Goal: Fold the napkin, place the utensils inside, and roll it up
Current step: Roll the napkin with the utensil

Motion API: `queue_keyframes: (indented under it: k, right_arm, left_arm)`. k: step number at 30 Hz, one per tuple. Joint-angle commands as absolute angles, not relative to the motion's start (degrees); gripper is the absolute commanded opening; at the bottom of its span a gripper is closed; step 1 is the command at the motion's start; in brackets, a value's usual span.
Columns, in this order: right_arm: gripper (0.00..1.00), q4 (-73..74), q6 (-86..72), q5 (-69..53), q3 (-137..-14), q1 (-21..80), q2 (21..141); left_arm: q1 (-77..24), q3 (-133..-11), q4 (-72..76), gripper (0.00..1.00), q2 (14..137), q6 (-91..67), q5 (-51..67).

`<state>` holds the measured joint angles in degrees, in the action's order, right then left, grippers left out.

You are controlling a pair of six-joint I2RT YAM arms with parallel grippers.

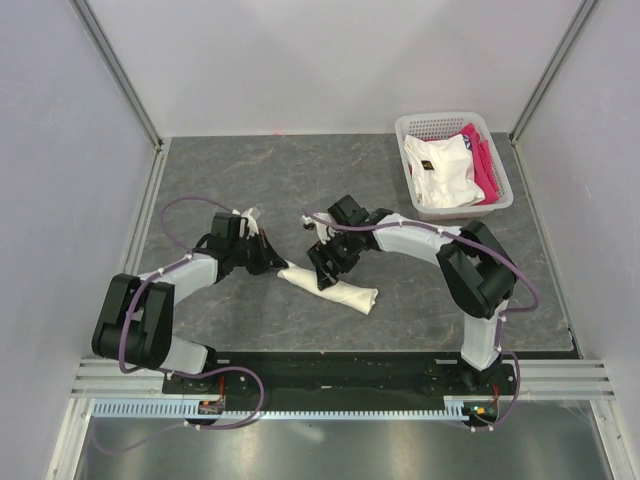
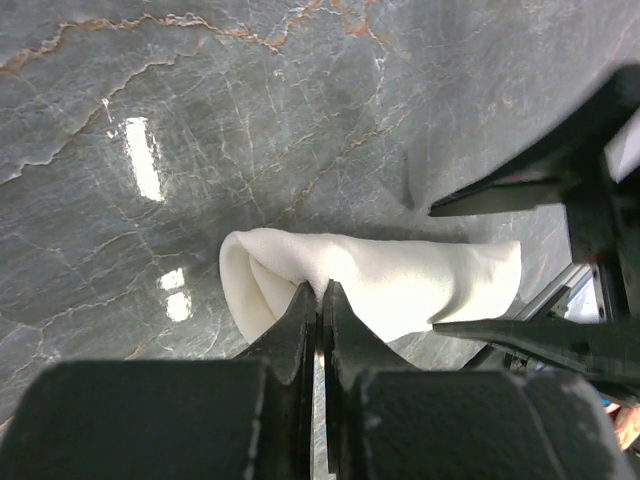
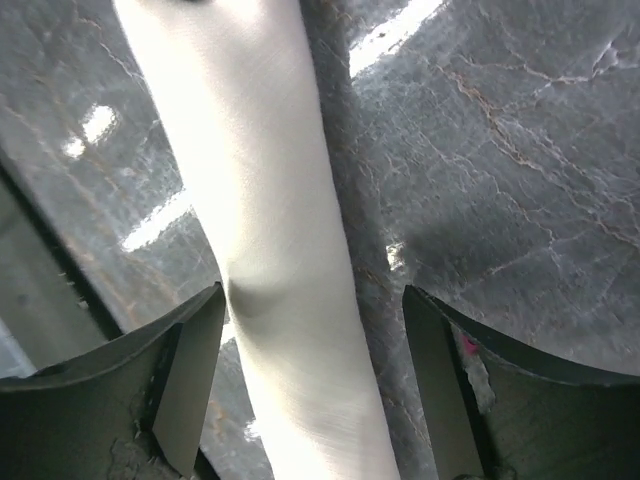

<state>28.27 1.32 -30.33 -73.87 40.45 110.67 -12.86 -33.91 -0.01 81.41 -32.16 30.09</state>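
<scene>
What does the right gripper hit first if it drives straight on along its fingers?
Probably the napkin: the roll lies in the gap between the right gripper's open fingers. The table is behind it; depth is unclear, so the fingertips may reach the table about as soon.

no readable text, small dark mark on white garment (image 1: 447, 182) illegible

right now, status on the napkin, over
Left fingers shut on one end of cream-white rolled cloth napkin. Right fingers open, straddling it. Spoon not in view. White plastic basket far right, clear.
</scene>
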Motion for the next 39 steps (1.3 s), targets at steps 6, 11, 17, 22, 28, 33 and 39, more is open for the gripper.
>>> queue_keyframes:
  k: [6,11,17,22,28,33,39]
  right_arm:
    - [0.85,18.9,6.3,-10.6,-68.6,50.6,102.2]
    - [0.87,19.4,7.9,-4.4,-69.0,53.3,104.3]
    - [0.84,20.6,9.2,-3.2,-69.3,53.6,106.5]
    - [0.76,23.5,9.5,-5.7,-71.5,53.6,109.9]
    - [0.52,27.5,8.7,-11.4,-74.4,52.3,113.0]
    - [0.43,30.8,7.9,-23.0,-76.5,48.4,115.3]
    - [0.41,32.7,6.9,-37.5,-77.9,44.3,118.1]
  left_arm:
    - [-12.3,-39.2,-5.8,0.02,85.2,-31.2,31.1]
    - [-12.2,-40.6,-6.7,0.02,86.7,-30.9,32.3]
    - [-12.1,-41.6,-6.9,0.02,87.6,-30.6,33.4]
    - [-12.1,-41.7,-7.0,0.02,88.2,-30.4,34.1]
    - [-12.1,-41.1,-5.5,0.37,86.8,-29.9,34.3]
    - [-12.1,-38.9,-4.2,0.61,81.9,-30.1,30.9]
    - [-12.0,-35.3,-1.1,0.62,77.8,-30.7,30.3]
